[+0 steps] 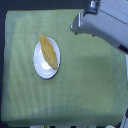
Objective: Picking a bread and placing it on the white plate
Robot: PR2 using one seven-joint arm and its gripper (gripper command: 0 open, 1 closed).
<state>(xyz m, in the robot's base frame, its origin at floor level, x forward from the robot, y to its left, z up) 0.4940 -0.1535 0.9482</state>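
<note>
One bread (49, 51) on white plate (45, 60) (diagonal)

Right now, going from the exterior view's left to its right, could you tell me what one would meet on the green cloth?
White plate with the bread lying on it → bare green cloth → the gripper near the upper right.

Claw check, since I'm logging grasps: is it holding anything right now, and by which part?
Nothing is held. The claw is apart from the bread, which lies on the white plate.
</note>
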